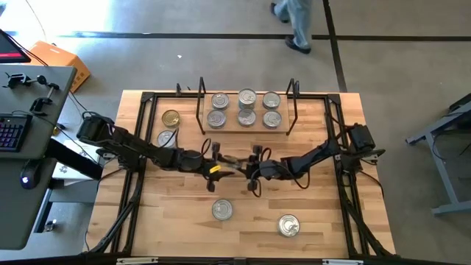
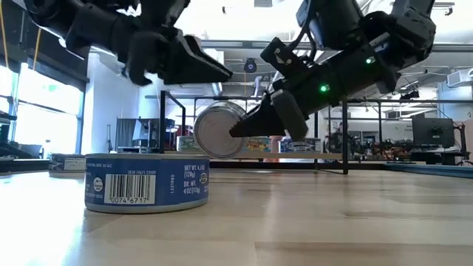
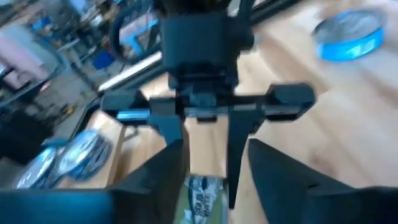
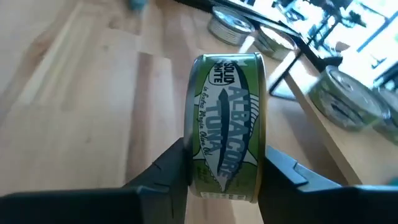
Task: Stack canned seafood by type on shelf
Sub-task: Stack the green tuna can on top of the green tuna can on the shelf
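Six silver-lidded tins (image 1: 246, 109) sit on the shelf (image 1: 245, 129), in two rows of three. Two tins lie on the counter (image 1: 176, 221) left of the shelf: one gold-lidded tin (image 1: 171, 118) and one silver (image 1: 166, 138). Two more silver-lidded tins lie at the near side, one (image 1: 222, 210) left of the other (image 1: 288, 225). One green-labelled tin (image 4: 227, 127) is up between the two tools, the left tool (image 1: 217, 163) and the right tool (image 1: 252, 166). That makes eleven tins, one shelf, two arms.
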You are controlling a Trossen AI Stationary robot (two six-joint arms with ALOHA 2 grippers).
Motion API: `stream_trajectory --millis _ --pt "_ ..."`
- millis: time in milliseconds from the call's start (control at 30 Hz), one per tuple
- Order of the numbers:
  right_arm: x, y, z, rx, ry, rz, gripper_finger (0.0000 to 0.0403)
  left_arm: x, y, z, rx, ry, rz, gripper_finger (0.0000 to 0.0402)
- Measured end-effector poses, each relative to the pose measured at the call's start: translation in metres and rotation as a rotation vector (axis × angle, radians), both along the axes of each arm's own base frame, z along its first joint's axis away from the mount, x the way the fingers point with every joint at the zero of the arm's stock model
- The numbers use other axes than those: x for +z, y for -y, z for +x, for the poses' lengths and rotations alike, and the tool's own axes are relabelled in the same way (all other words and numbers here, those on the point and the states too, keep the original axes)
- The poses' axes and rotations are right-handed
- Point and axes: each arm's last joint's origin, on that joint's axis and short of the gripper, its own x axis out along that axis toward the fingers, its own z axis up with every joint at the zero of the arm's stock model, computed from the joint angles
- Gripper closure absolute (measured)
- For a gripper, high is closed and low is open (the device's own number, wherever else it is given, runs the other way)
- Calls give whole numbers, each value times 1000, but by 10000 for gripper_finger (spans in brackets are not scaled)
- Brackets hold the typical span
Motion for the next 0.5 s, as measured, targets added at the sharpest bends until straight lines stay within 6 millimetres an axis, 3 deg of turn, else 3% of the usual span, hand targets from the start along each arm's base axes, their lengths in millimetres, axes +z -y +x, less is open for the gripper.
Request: stream_trajectory --millis 200,500 --pt "3 12 11 -36 -105 84 282 -7 -8 15 68 -138 42 162" --pt "18 14 25 -57 -198 80 282 -17 -12 32 177 -341 184 157"
